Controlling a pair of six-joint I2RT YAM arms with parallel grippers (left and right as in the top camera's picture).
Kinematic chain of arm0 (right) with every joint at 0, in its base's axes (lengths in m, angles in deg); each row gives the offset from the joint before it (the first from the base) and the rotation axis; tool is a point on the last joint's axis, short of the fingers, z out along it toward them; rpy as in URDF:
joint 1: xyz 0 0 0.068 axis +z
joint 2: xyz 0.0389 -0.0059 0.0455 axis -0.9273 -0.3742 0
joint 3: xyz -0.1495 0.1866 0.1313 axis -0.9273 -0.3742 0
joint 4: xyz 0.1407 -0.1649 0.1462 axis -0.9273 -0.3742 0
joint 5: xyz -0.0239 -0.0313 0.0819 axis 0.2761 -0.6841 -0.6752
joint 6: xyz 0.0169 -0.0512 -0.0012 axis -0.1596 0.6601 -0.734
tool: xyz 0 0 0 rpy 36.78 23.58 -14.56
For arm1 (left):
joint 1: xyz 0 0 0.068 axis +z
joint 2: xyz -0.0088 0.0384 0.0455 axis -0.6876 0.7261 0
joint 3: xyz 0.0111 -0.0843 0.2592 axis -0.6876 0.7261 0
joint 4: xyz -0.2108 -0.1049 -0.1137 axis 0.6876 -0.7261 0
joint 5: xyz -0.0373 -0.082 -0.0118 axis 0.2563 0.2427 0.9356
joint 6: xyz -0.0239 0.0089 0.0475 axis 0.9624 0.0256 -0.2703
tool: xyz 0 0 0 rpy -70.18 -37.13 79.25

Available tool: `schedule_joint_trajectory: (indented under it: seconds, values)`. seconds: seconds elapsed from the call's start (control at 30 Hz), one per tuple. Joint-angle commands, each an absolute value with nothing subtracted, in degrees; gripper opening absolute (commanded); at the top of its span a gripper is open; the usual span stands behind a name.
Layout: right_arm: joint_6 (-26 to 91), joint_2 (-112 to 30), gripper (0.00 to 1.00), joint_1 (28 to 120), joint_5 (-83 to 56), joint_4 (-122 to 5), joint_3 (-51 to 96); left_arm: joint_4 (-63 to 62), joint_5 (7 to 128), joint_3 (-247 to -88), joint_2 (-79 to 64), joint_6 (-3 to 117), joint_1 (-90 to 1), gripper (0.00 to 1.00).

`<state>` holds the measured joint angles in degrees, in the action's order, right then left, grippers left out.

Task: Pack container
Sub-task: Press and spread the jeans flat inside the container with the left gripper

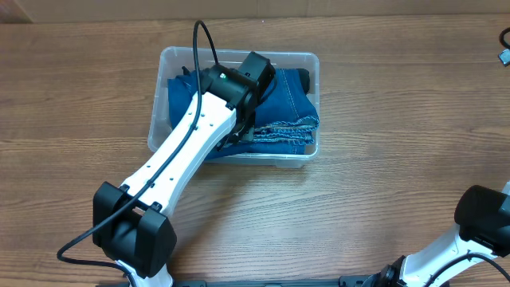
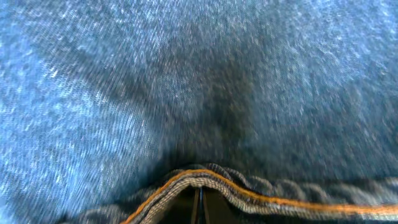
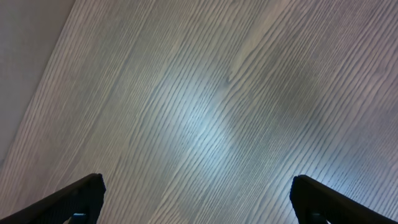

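Note:
The clear plastic container stands on the wooden table at the back centre. Folded blue jeans fill it, with an orange-stitched hem at the front right. My left gripper reaches down into the tub at its front side. In the left wrist view its fingers are pressed together under a raised peak of the jeans hem, and denim fills the rest of the frame. My right gripper is open and empty above bare table. Only the right arm's base shows at the overhead view's bottom right.
The left arm slants from the front left over the tub's front wall. Its black cable loops above the tub's back left corner. A dark cable end lies at the far right edge. The wall runs along the table's back edge.

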<state>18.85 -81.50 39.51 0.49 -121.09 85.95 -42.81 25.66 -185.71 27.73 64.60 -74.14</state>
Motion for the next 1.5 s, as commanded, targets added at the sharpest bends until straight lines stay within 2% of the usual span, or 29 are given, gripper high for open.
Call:
schedule_joint_trajectory:
  seconds: [0.0,0.27,0.5,0.67,0.77,0.8,0.9,0.93,1.03,1.1,1.13,1.17,1.23,1.33,1.47]
  values:
    - [18.9,-81.2,1.0,39.4,0.7,-120.9,86.5,-39.3,24.0,-178.7,27.6,64.7,-71.5,0.04]
    - [18.9,-81.2,1.0,39.4,0.7,-120.9,86.5,-28.4,26.6,-169.1,27.7,60.3,-66.1,0.04]
    - [18.9,-81.2,1.0,39.4,0.7,-120.9,86.5,-21.1,26.8,-164.2,27.7,59.3,-65.9,0.04]
    - [18.9,-81.2,1.0,39.4,0.7,-120.9,86.5,-22.3,29.9,-170.7,27.6,55.6,-65.9,0.04]
    - [18.9,-81.2,1.0,39.4,0.7,-120.9,86.5,-28.2,30.2,-182.1,27.6,53.7,-65.9,0.04]
    - [18.9,-81.2,1.0,39.4,0.7,-120.9,86.5,-30.6,30.7,-186.6,27.6,52.7,-65.9,0.07]
    - [18.9,-81.2,1.0,39.4,0.7,-120.9,86.5,-38.7,30.9,-200.0,27.6,52.3,-65.9,0.41]
    - [18.9,-81.2,1.0,39.4,0.7,-120.9,86.5,-42.7,30.9,-205.4,27.6,52.3,-65.9,0.47]
    - [18.9,-81.2,1.0,39.4,0.6,-120.9,86.5,-50.3,31.6,-216.1,27.6,52.3,-66.0,0.56]
    - [18.9,-81.2,1.0,39.4,0.6,-120.9,86.5,-54.1,34.8,-221.7,27.6,52.3,-66.0,0.67]
    - [18.9,-81.2,1.0,39.4,0.7,-120.9,86.5,-56.4,39.7,-225.4,27.6,53.2,-66.0,0.97]
    - [18.9,-81.2,1.0,39.4,0.7,-120.9,86.5,-57.4,45.3,-227.3,27.6,55.4,-66.0,1.0]
    - [18.9,-81.2,1.0,39.4,0.7,-120.9,86.5,-57.8,52.8,-228.7,27.6,56.9,-66.0,1.0]
    - [18.9,-81.2,1.0,39.4,0.7,-120.9,86.5,-58.6,53.6,-228.6,27.7,56.6,-66.0,1.0]
    - [18.9,-81.2,1.0,39.4,0.7,-120.9,86.5,-60.7,54.1,-228.6,27.4,49.1,-65.8,1.0]
